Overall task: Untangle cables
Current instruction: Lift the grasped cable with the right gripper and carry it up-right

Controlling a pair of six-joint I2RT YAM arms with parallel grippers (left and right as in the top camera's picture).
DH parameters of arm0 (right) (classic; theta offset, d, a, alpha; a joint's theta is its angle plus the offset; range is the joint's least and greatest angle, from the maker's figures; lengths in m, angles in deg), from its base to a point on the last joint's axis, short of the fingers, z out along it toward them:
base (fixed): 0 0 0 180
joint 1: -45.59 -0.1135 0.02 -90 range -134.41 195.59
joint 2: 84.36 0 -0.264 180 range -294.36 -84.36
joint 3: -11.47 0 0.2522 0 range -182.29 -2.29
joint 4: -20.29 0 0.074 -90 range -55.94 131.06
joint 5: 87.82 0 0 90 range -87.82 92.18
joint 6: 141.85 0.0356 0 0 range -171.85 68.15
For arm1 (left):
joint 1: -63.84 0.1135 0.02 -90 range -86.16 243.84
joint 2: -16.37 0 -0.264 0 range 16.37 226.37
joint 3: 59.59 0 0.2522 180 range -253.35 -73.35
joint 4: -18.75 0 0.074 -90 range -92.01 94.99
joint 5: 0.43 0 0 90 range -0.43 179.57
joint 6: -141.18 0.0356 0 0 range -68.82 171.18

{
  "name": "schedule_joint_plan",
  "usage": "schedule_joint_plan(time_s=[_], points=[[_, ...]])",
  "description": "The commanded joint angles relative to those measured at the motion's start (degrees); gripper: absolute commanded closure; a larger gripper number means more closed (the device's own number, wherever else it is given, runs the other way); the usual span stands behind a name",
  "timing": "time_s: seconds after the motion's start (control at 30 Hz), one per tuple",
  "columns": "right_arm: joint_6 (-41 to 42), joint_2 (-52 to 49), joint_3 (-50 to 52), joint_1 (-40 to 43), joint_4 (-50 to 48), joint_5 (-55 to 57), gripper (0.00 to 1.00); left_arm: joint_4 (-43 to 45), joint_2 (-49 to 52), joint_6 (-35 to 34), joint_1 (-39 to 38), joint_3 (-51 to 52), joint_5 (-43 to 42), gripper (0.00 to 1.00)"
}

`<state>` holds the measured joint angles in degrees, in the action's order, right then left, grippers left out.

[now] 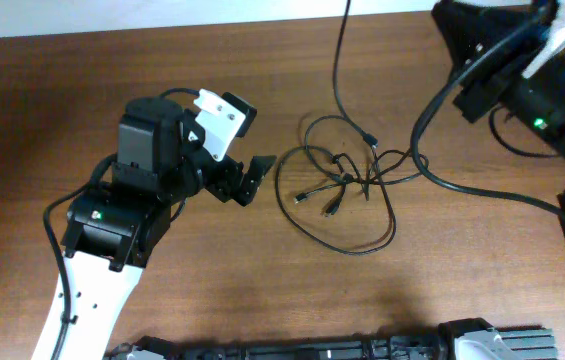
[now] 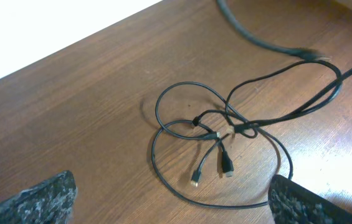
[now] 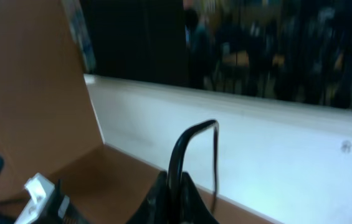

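The cables (image 1: 342,185) lie in a loose tangle of thin black loops mid-table, with small plugs (image 1: 307,196) pointing left. In the left wrist view the tangle (image 2: 225,127) lies just ahead, and one loop (image 2: 225,202) curves across between the fingers. My left gripper (image 1: 247,178) (image 2: 172,183) is open, just left of the tangle, with nothing in it. At the table's far right, my right gripper (image 3: 176,190) is shut on a black cable (image 3: 191,134) that arches up out of its fingers. A black cable (image 1: 427,120) runs from the right arm (image 1: 522,80) down to the tangle.
Another black cord (image 1: 340,70) comes in from the far edge and ends in a plug near the tangle. The table's far edge (image 2: 70,43) meets a white wall. Dark equipment (image 1: 362,350) lines the near edge.
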<state>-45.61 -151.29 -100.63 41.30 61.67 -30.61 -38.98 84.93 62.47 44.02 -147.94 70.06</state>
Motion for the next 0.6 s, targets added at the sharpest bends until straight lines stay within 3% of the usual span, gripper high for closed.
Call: schedule_joint_plan(time_s=[0.0, 0.17, 0.4, 0.57], points=[[0.4, 0.2, -1.7, -0.2, -2.3, 1.3, 0.96, 0.1, -0.8, -0.3, 0.1, -0.4, -0.8, 0.01], [0.6, -2.0, -1.7, -0.2, -0.4, 3.5, 0.96, -0.5, -0.8, -0.3, 0.1, -0.4, -0.8, 0.01], [2.9, -3.9, -1.7, -0.1, -8.5, 3.5, 0.96, -0.7, -0.8, -0.3, 0.1, -0.4, -0.8, 0.01], [2.9, -4.5, -5.0, 0.0, -8.5, 3.8, 0.96, -0.7, -0.8, -0.3, 0.1, -0.4, -0.8, 0.01]])
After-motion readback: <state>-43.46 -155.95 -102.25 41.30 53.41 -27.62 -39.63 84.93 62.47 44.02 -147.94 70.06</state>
